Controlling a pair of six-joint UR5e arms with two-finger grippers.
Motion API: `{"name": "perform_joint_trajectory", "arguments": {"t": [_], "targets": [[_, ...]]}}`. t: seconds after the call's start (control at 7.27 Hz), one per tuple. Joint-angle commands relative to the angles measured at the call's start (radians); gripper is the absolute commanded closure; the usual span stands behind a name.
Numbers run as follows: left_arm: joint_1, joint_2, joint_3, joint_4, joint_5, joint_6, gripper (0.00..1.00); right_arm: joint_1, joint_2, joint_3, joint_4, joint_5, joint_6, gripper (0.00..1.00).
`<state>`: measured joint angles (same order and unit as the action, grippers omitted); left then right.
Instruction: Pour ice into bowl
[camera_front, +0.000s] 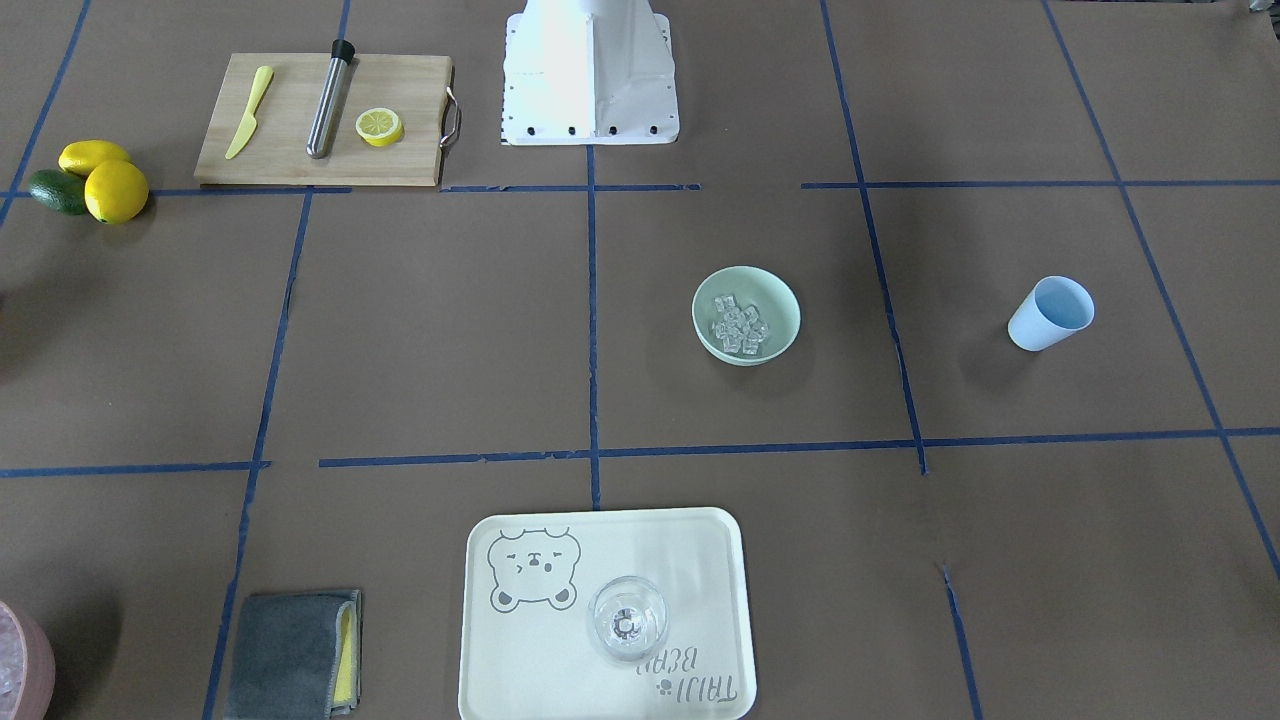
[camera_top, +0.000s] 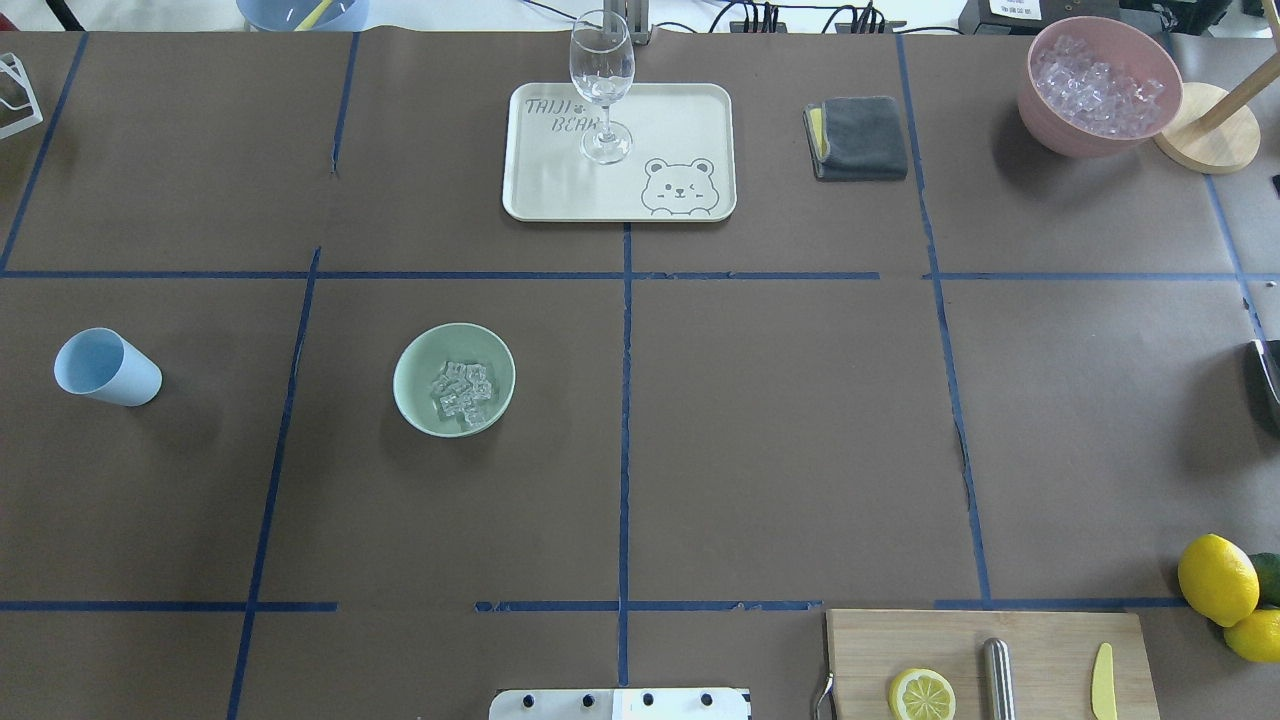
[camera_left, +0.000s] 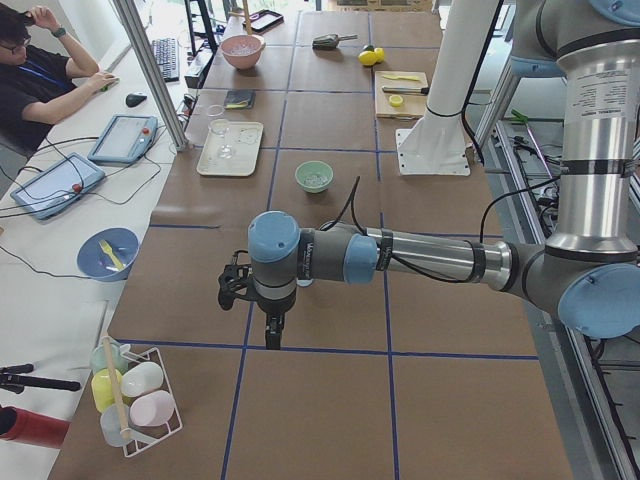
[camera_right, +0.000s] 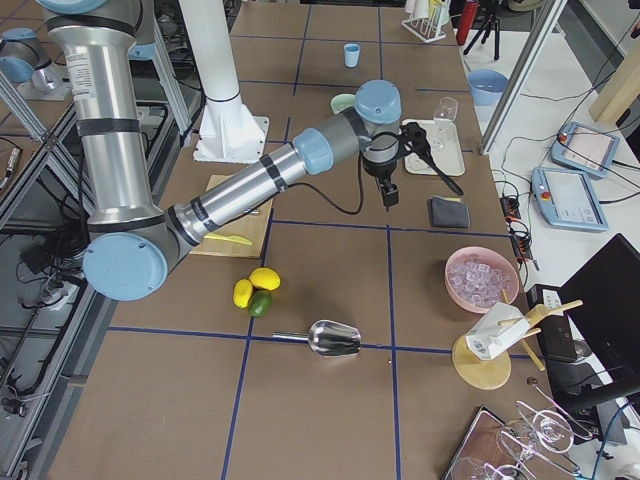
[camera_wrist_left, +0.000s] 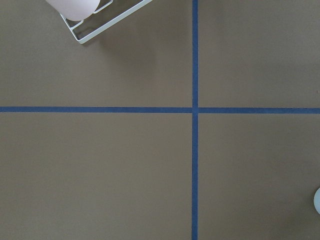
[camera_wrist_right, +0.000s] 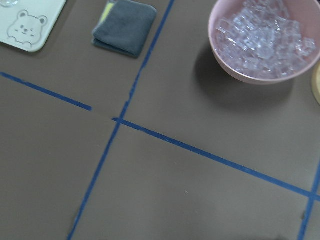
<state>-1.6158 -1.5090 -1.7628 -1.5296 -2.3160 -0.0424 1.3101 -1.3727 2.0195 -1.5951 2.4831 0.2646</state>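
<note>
Tray (camera_front: 500, 660) w/ a clear glass (camera_front: 627, 618) is found nearest in the front view; the bowl (camera_front: 782, 300) is set beyond it, robot's left of the centre tape (camera_front: 592, 320). The ice (camera_front: 740, 325) is seen heaped in the bowl's bottom already, so the pour is judged done. The light blue cup (camera_front: 1050, 313), apparently empty, is stood well apart on the robot's left. Cubes are judged hard, slick, too small to be pinched; a container is needed. Bowl is judged light, stiff, smooth: rim is best taken, one finger in, one out, kept level. Left gripper (camera_left: 272, 338) & right gripper (camera_right: 388, 195) are hung well away from the bowl; jaws apart or together cannot be told.
</note>
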Motion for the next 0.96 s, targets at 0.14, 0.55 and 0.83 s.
{"name": "perform_joint_trajectory", "arguments": {"t": [0.14, 0.55, 0.83], "targets": [[0.005, 0.006, -0.024, -0.015, -0.002, 0.03, 0.0, -0.318, 0.26, -0.005, 0.012, -0.137, 0.381, 0.0], [0.005, 0.006, -0.027, -0.011, -0.04, 0.102, 0.0, -0.585, 0.479, -0.144, 0.009, -0.433, 0.672, 0.0], [0.005, 0.006, -0.03, -0.009, -0.053, 0.102, 0.0, -0.711, 0.645, -0.33, 0.01, -0.557, 0.808, 0.01]]}}
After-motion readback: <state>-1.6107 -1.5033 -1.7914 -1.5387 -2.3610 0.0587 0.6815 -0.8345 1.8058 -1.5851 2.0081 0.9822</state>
